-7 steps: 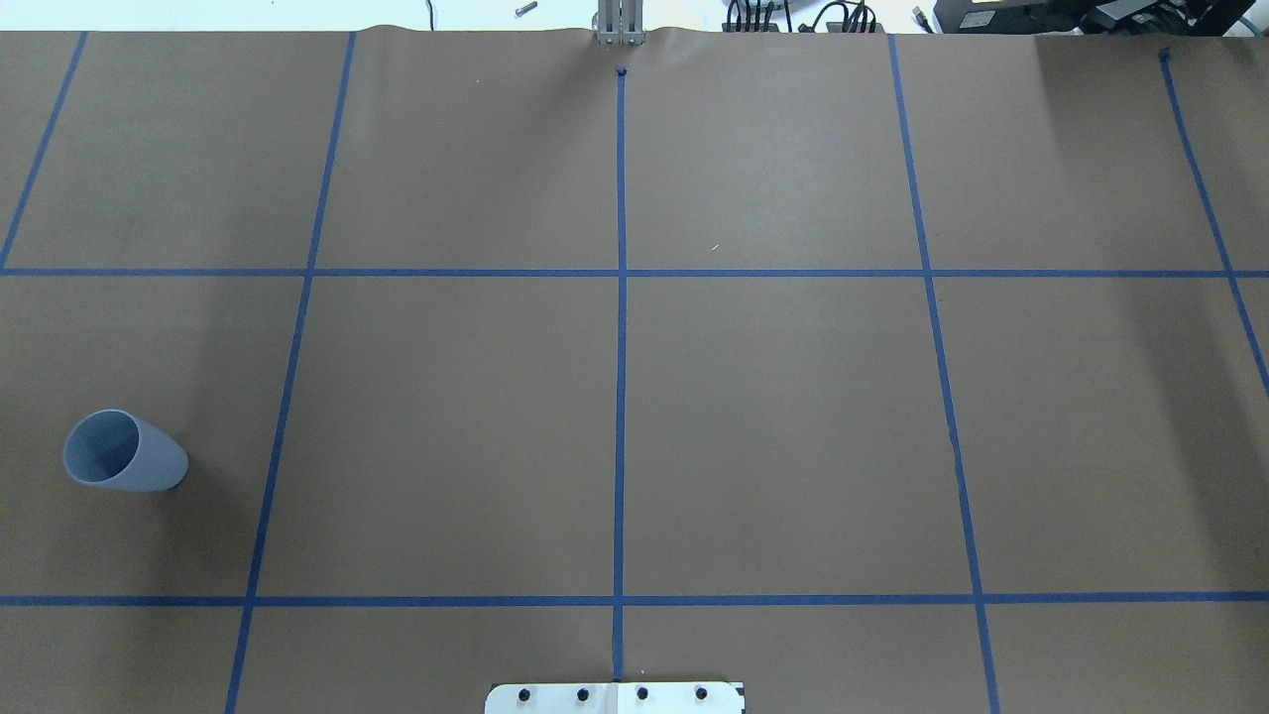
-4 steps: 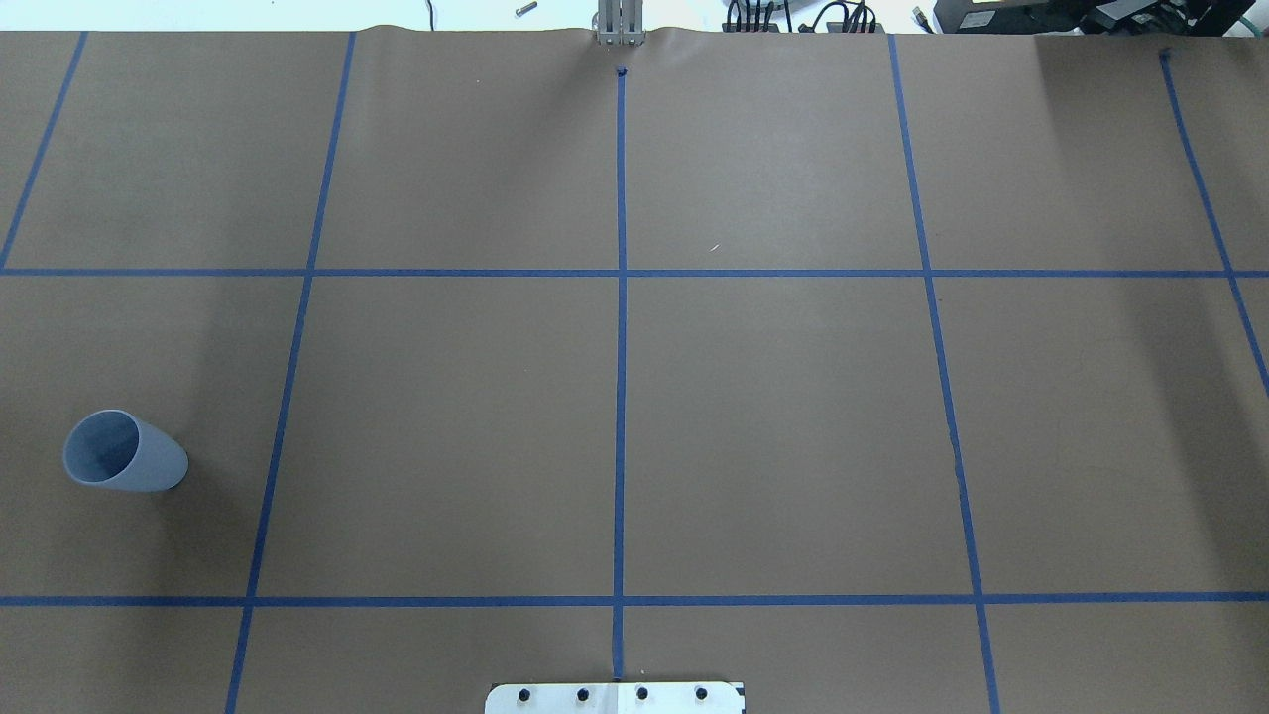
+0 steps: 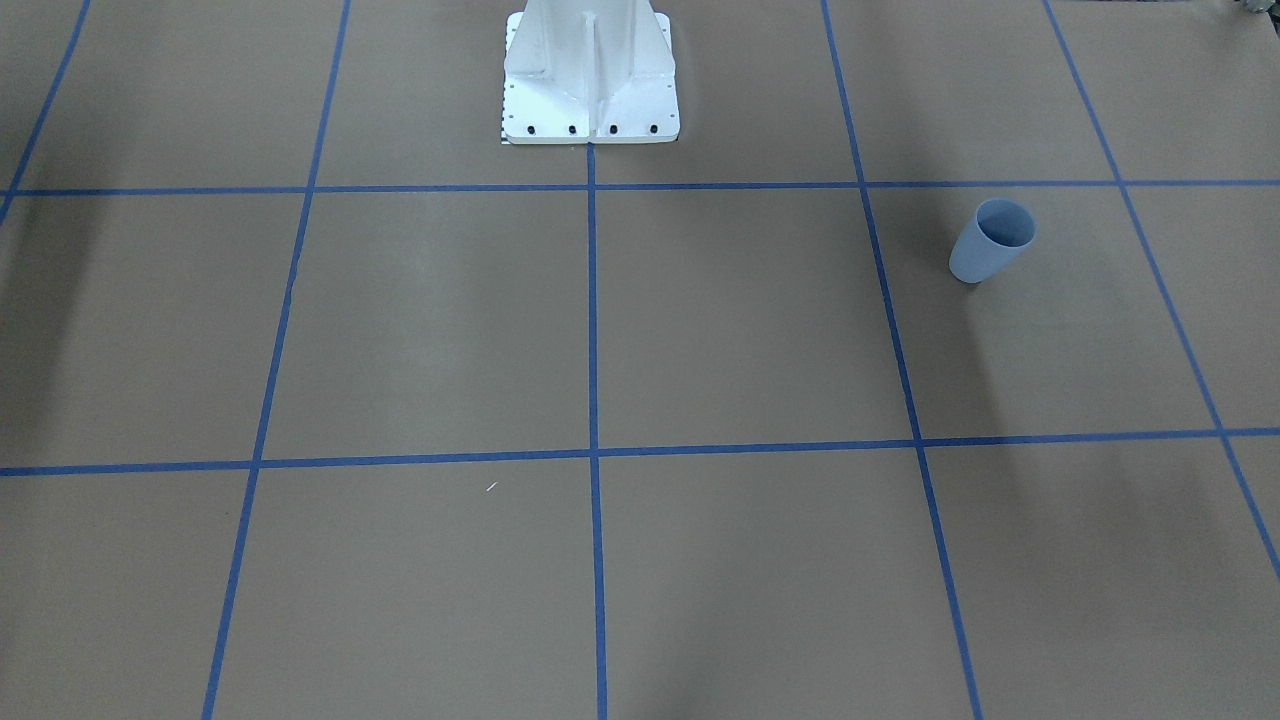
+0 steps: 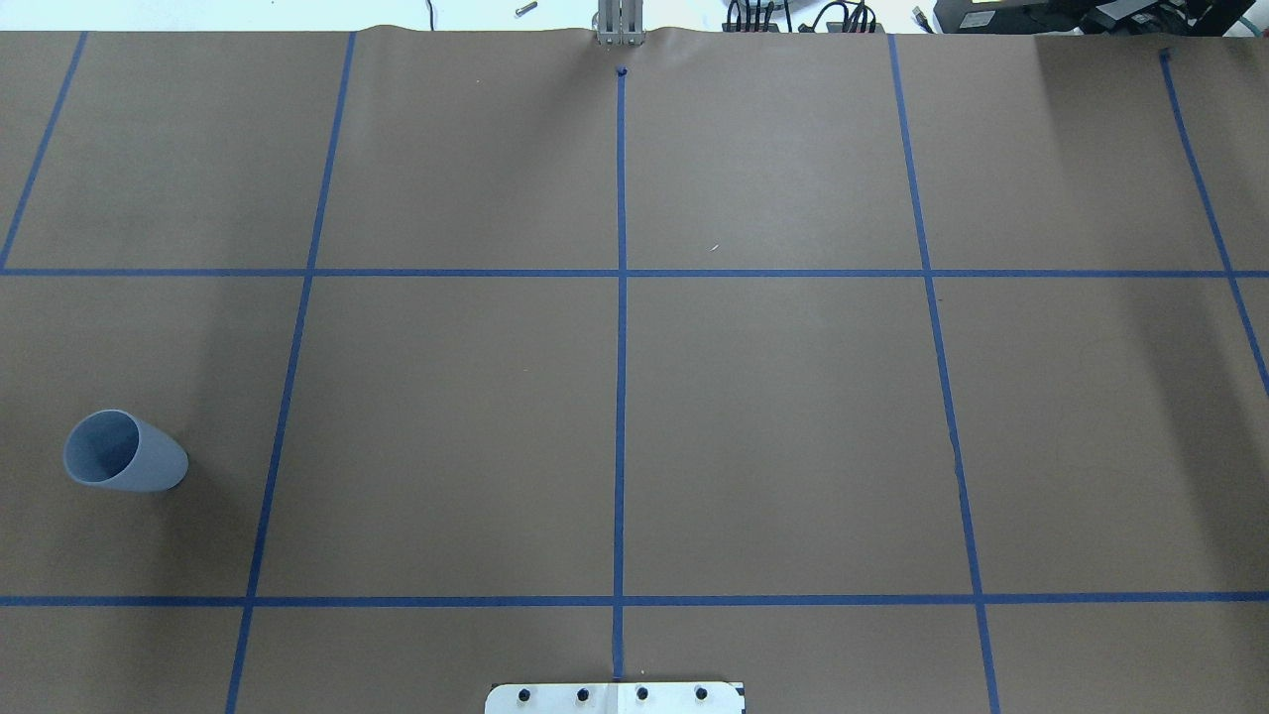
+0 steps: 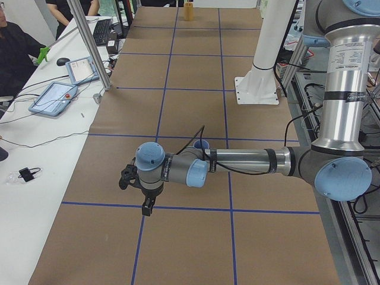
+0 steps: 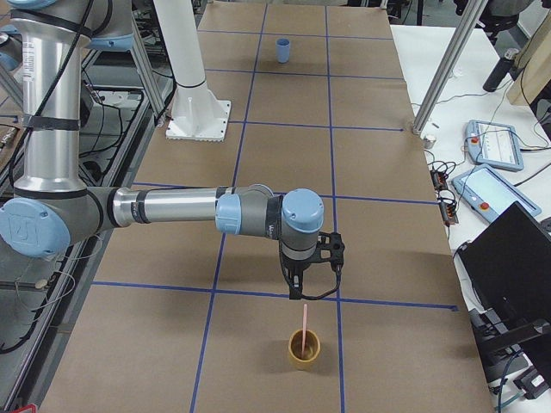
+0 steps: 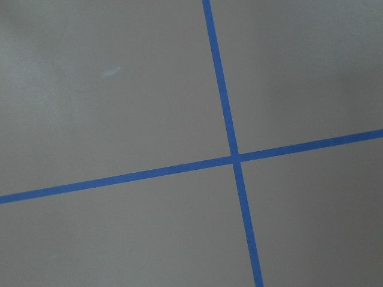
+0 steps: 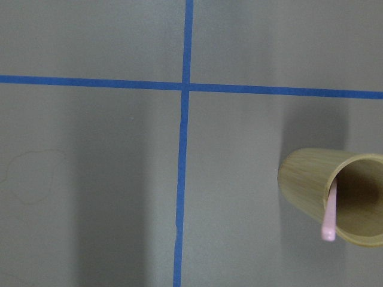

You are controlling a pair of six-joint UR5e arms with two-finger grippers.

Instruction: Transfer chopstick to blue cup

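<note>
Tape lines [image 3: 592, 320] crossed the brown table [image 3: 420, 320] in the front view. The blue cup [image 3: 990, 240] stood upright on the robot's left side.

From overhead, the blue cup [image 4: 124, 451] stood by itself near the left edge.

From the left end, the left gripper [image 5: 146, 208] hung over the table, pointing down. I could not tell if it was open.

From the right end, the right gripper [image 6: 297, 292] hung just above the chopstick [image 6: 305, 331], which stood in a tan cup [image 6: 303, 350]. It pinched nothing. The blue cup was far away.

The right wrist view showed the pink chopstick [image 8: 329, 209] leaning on the tan cup's rim.
</note>
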